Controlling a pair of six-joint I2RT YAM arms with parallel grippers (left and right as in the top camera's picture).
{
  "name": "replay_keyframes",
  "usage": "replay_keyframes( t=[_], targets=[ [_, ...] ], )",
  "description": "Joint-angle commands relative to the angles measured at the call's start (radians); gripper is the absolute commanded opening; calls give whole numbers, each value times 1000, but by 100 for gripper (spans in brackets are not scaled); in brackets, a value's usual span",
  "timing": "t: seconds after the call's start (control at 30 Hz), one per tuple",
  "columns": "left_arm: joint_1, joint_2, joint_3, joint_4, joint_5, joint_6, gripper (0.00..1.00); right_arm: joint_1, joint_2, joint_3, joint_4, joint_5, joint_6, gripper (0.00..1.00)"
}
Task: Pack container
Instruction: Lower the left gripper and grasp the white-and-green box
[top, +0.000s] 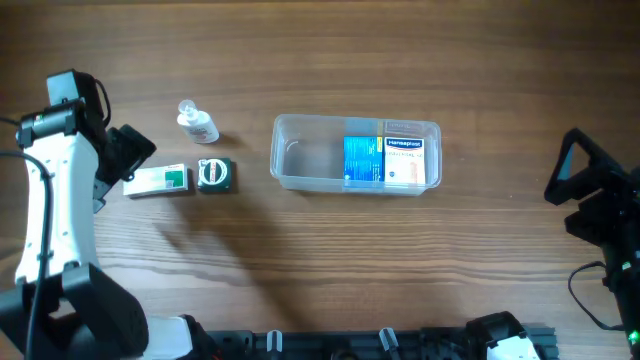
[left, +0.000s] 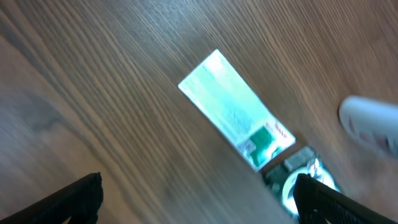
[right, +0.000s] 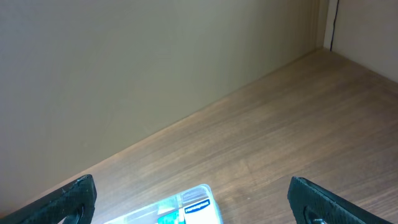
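The clear plastic container (top: 300, 160) stands at the table's middle with a blue box (top: 363, 160) and a white box (top: 404, 162) in its right half. Its corner shows in the right wrist view (right: 196, 205). A white and green box (top: 158, 181), a dark green square box (top: 215, 175) and a small white bottle (top: 196, 122) lie to its left. My left gripper (top: 128, 152) is open and empty, just left of and above the white and green box (left: 233, 112). My right gripper (top: 580, 190) is open and empty at the far right.
The left half of the container holds nothing. The bottle (left: 370, 121) lies behind the two small boxes. A wall runs along the table's far edge in the right wrist view (right: 124, 74). Bare wood lies between the container and the right arm.
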Motion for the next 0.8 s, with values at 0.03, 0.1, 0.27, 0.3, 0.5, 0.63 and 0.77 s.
replay_keyframes(
  t=[0.03,0.1,0.27,0.3,0.5,0.63,0.77],
  targets=[
    [26,66,-7,71,-13,-167,97,-2,-1,-2,-1,16,10,100],
    [27,93,-24,107,-3,-185,96,-2,-1,-2,-1,16,10,100],
    [27,178,-52,166,69,-185,90,-2,-1,-2,-1,16,10,100],
    [27,201,-51,173,93,-185,88,-2,-1,-2,-1,16,10,100],
    [26,264,-52,171,158,-199,79,-2,-1,-2,-1,16,10,100],
    [26,266,-52,160,170,-227,88,-2,-1,-2,-1,16,10,100],
    [26,266,-86,193,167,-272,93,-2,-1,-2,-1,16,10,100]
  ],
)
